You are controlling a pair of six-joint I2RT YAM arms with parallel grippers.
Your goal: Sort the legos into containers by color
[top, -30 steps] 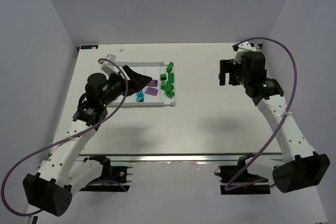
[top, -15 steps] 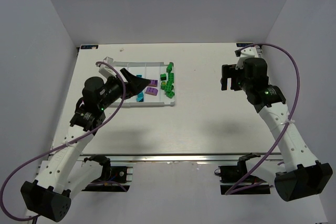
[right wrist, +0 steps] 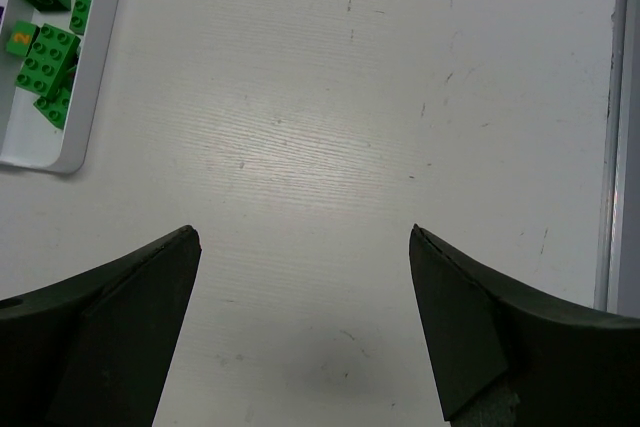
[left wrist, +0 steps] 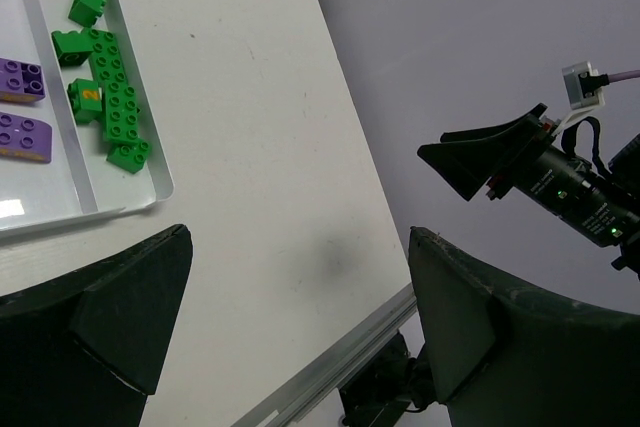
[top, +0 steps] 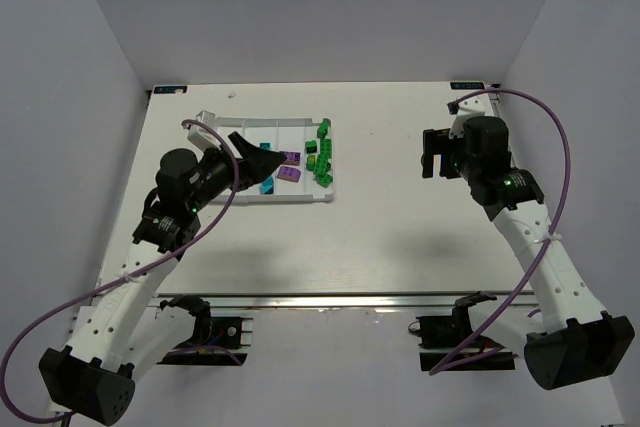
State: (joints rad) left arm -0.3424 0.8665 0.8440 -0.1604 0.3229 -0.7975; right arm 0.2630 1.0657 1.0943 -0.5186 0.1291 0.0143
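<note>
The white tray [top: 300, 198] lies left of centre on the table. Green legos [top: 322, 159] fill its rightmost compartment, purple legos [top: 290, 168] lie in the one beside it, and teal legos [top: 266, 185] lie further left. My left gripper [top: 262, 161] hovers over the tray's left half, open and empty, and hides what lies under it. In the left wrist view [left wrist: 300, 235] the green legos [left wrist: 110, 97] and purple legos [left wrist: 22, 137] show at upper left. My right gripper [top: 434, 154] is open and empty over bare table at the right. The right wrist view [right wrist: 303, 232] shows green legos [right wrist: 45, 57] at far left.
The tray's corner rim [right wrist: 70, 162] is well left of my right gripper. The table's metal right edge [right wrist: 612, 147] runs down the right wrist view. The right arm [left wrist: 560, 182] shows in the left wrist view. Walls enclose the table on three sides.
My left arm has drawn back a little and its gripper has turned slightly over the tray. My right arm has shifted slightly toward the near right. No lego has moved.
</note>
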